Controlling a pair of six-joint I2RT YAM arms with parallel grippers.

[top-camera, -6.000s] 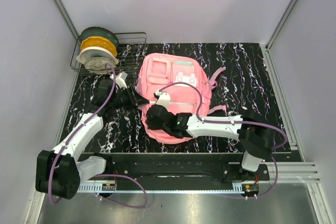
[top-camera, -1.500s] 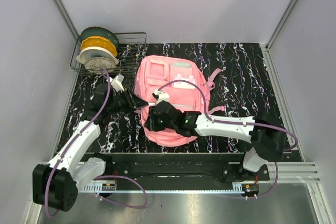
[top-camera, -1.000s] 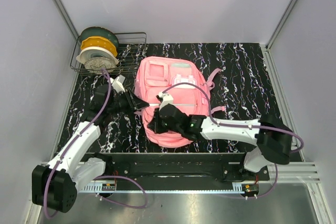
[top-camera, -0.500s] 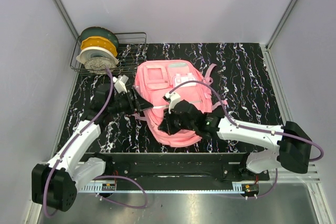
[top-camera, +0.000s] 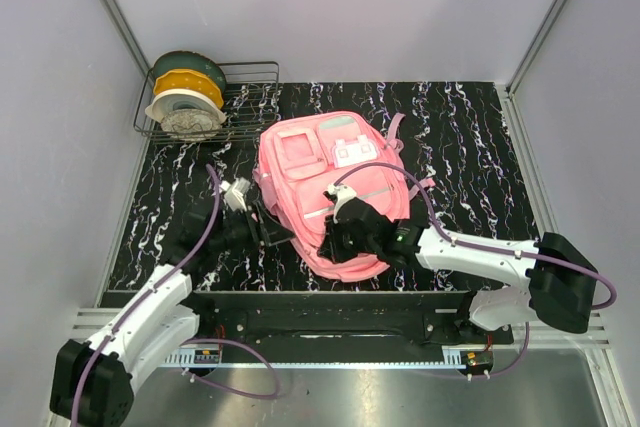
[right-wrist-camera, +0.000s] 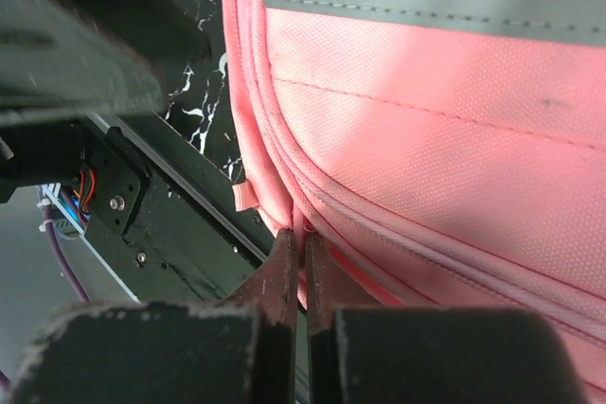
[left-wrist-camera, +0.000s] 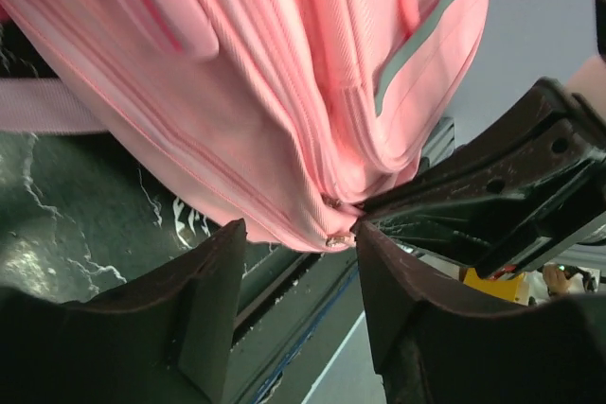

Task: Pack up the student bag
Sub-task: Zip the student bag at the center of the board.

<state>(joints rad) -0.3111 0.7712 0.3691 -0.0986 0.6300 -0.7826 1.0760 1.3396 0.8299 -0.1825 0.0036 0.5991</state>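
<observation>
Jaws first: on my left gripper [top-camera: 270, 230] they stand apart and hold nothing. In the left wrist view the two dark fingers [left-wrist-camera: 204, 300] flank the lower corner of the student bag [left-wrist-camera: 284, 73], where a small metal zip end hangs over the gap between them. I cannot tell whether either finger touches the fabric.

My right gripper [top-camera: 333, 250] is clenched. In the right wrist view its fingertips [right-wrist-camera: 281, 272] pinch a thin pink edge of the student bag [right-wrist-camera: 454, 139] along the zip seam at its near side, just above the black rail.

From overhead, the student bag [top-camera: 330, 182] lies flat, front pockets up, in the middle of the black marbled table [top-camera: 470, 147]. It is turned slightly, with its bottom end toward the arm bases and a pink strap trailing on its right. The left gripper sits at its near left edge, and the right gripper rests on its near end. In the far left corner, a wire rack [top-camera: 250, 97] holds upright plates [top-camera: 185, 97], well apart from the bag.
</observation>
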